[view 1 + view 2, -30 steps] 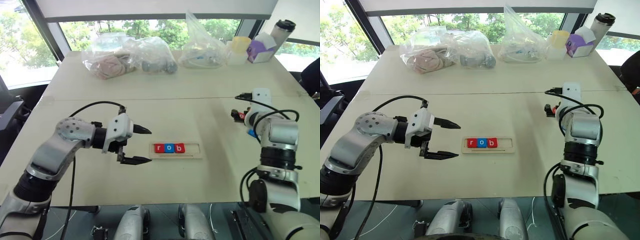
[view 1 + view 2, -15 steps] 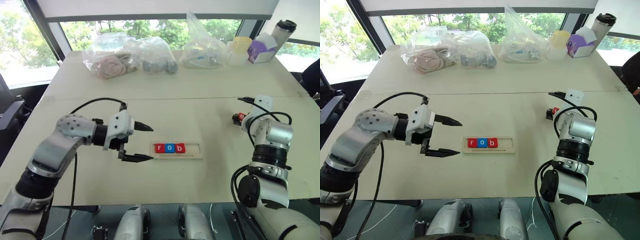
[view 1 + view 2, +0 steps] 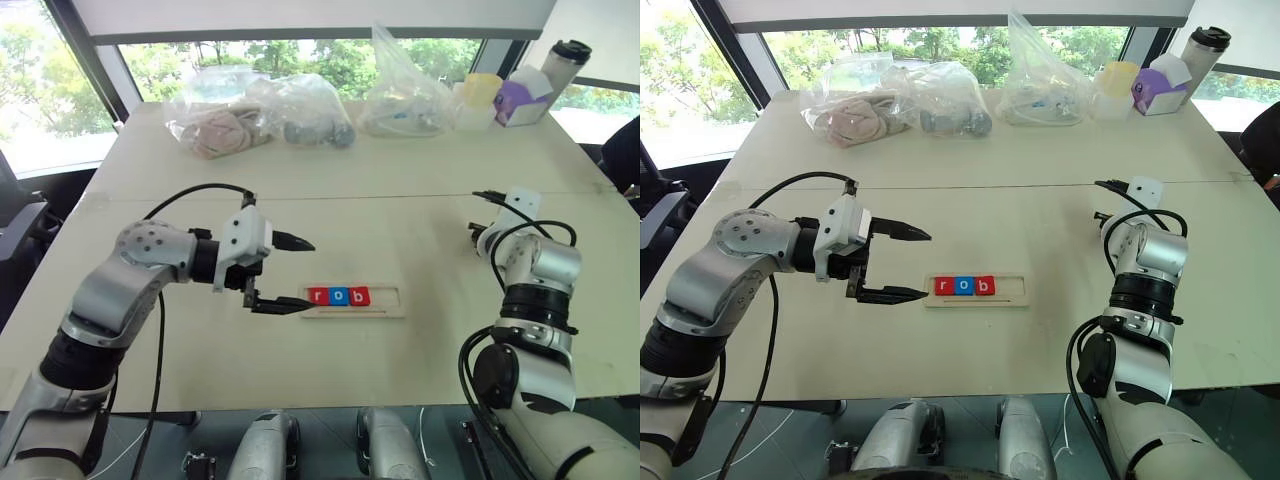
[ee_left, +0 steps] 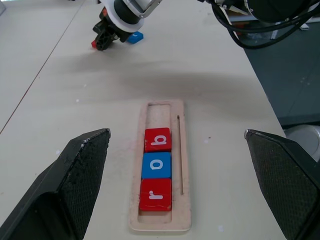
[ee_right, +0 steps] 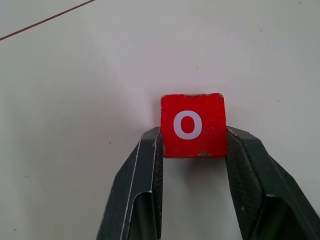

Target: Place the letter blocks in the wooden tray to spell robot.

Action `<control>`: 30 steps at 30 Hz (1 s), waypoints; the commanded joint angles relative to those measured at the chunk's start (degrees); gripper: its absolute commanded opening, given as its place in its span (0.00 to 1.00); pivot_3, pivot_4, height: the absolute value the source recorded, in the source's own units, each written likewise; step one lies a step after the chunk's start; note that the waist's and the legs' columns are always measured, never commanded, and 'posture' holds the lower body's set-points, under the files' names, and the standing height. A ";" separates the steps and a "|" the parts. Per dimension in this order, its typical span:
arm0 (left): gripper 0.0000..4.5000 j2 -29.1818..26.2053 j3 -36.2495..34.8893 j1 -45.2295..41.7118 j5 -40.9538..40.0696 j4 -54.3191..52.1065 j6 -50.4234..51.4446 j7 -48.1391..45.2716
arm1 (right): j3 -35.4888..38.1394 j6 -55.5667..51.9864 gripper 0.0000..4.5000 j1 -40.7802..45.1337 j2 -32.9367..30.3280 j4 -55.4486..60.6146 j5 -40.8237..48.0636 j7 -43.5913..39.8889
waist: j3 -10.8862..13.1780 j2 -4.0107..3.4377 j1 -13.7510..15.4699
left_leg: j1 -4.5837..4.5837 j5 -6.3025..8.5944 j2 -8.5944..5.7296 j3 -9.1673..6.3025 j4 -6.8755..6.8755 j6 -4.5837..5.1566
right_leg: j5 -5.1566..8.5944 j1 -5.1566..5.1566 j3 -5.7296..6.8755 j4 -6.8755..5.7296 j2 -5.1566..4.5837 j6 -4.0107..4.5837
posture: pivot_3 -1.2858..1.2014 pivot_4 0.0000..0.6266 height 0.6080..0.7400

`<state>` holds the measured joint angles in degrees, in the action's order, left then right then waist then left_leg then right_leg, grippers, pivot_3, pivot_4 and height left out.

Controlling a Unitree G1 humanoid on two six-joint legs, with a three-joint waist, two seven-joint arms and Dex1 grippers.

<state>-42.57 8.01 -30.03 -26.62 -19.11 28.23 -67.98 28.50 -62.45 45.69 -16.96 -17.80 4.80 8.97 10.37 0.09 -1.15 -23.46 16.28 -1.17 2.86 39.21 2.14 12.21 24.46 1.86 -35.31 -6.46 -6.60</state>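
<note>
The pale wooden tray (image 4: 185, 165) holds red r (image 4: 155, 194), blue o (image 4: 156, 165), red b (image 4: 158, 139), white-lettered.

1. The table (image 3: 400, 350) is bare around the wooden tray (image 3: 390, 300), so approach is free from the right.
2. The left gripper (image 3: 290, 272) hangs just beside the tray's left end.
3. Plastic bags (image 3: 260, 115) stand well apart at the far edge.

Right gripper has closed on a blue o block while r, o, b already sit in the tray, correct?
Not quite: the o block between the right gripper fingers is red, not blue, as the right wrist view shows. The rest holds: r, o, b sit in the wooden tray.
</note>
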 commanded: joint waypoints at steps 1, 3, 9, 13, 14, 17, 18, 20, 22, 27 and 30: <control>1.00 -0.70 -1.58 0.04 -0.18 -0.72 -0.70 0.27 | -1.87 -6.36 0.25 0.26 -1.54 9.95 1.44 -1.56 | 0.03 -0.04 0.03 | 0.00 0.00 0.00 0.00 -0.01 0.00 | 0.00 0.00 0.00 0.00 0.00 0.00 | 0.52 0.24 1.00; 1.00 -0.91 -1.69 0.36 -0.14 -0.69 -0.87 0.18 | -3.25 -13.94 0.25 -1.11 -2.01 19.06 3.21 -3.73 | 0.04 -0.07 0.09 | -0.01 0.00 0.00 -0.01 -0.03 0.00 | 0.00 0.03 0.00 0.00 0.00 0.00 | 0.52 0.24 1.00; 1.00 -0.62 -1.19 0.99 0.25 0.02 -1.47 0.17 | -5.63 -30.05 0.25 -16.05 6.58 50.83 10.02 -4.00 | -0.05 0.06 0.55 | -0.05 0.01 0.04 -0.10 -0.11 0.02 | 0.02 0.05 0.04 0.05 0.03 0.00 | 0.52 0.24 1.00; 1.00 -0.41 -1.00 1.11 0.32 0.28 -1.64 0.03 | -5.64 -30.05 0.25 -21.49 11.61 58.12 12.24 -0.71 | 0.04 -0.10 0.37 | -0.05 0.01 -0.05 0.00 -0.03 0.02 | 0.03 0.03 -0.05 0.08 -0.04 0.00 | 0.52 0.24 1.00; 1.00 -0.42 -0.96 1.15 0.35 0.33 -1.71 -0.05 | -5.33 -30.05 0.25 -22.43 12.60 58.95 12.77 0.25 | 0.03 -0.08 0.30 | -0.05 -0.01 -0.06 0.04 0.00 0.07 | 0.02 0.02 -0.08 0.10 -0.05 0.01 | 0.52 0.24 1.00; 1.00 -0.50 -0.85 1.15 0.52 0.52 -1.99 -0.34 | -5.27 -30.05 0.25 -25.56 12.90 61.29 15.15 1.90 | -0.01 -0.02 0.36 | -0.02 -0.04 -0.02 0.01 0.01 0.10 | 0.11 0.01 -0.06 0.14 -0.03 0.16 | 0.52 0.24 1.00; 1.00 -0.52 -0.81 1.13 0.59 0.65 -2.11 -0.42 | -5.49 -30.05 0.25 -26.54 12.37 61.88 16.02 2.20 | -0.01 -0.02 0.44 | -0.02 -0.04 -0.01 -0.02 -0.01 0.10 | 0.12 0.02 -0.04 0.12 -0.02 0.18 | 0.52 0.24 1.00; 1.00 -0.60 -0.74 1.11 0.77 0.75 -2.30 -0.61 | -5.76 -30.05 0.25 -29.10 11.78 63.51 18.29 2.95 | 0.00 -0.04 0.42 | -0.02 -0.04 -0.02 -0.06 -0.05 0.09 | 0.12 0.04 -0.02 0.09 -0.01 0.19 | 0.52 0.24 1.00; 1.00 -0.62 -0.74 1.10 0.94 0.89 -2.43 -0.77 | -6.18 -30.05 0.25 -31.72 11.19 65.19 20.95 3.64 | 0.00 -0.03 0.38 | -0.03 -0.04 -0.02 -0.04 -0.07 0.09 | 0.12 0.04 -0.03 0.09 -0.01 0.19 | 0.52 0.24 1.00; 1.00 -0.75 -0.78 1.20 1.15 0.99 -2.63 -1.02 | -5.88 -30.05 0.25 -35.59 8.02 67.77 26.40 5.62 | 0.00 -0.03 0.37 | -0.04 -0.04 -0.02 -0.03 -0.07 0.09 | 0.14 0.03 -0.03 0.13 -0.02 0.21 | 0.52 0.24 1.00; 1.00 -0.69 -0.71 1.29 1.15 0.75 -2.57 -0.89 | -5.06 -30.05 0.25 -36.14 7.20 67.81 29.59 7.39 | 0.00 -0.03 0.35 | -0.04 -0.04 0.00 -0.03 -0.06 0.09 | 0.15 0.03 -0.04 0.17 -0.02 0.23 | 0.52 0.24 1.00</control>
<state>-42.87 7.85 -28.82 -25.48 -17.41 26.60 -68.65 22.77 -92.09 9.51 -9.28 47.52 32.28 15.56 10.37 0.06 -0.80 -23.49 16.24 -1.16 2.82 39.14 2.23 12.36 24.49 1.83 -35.14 -6.48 -6.37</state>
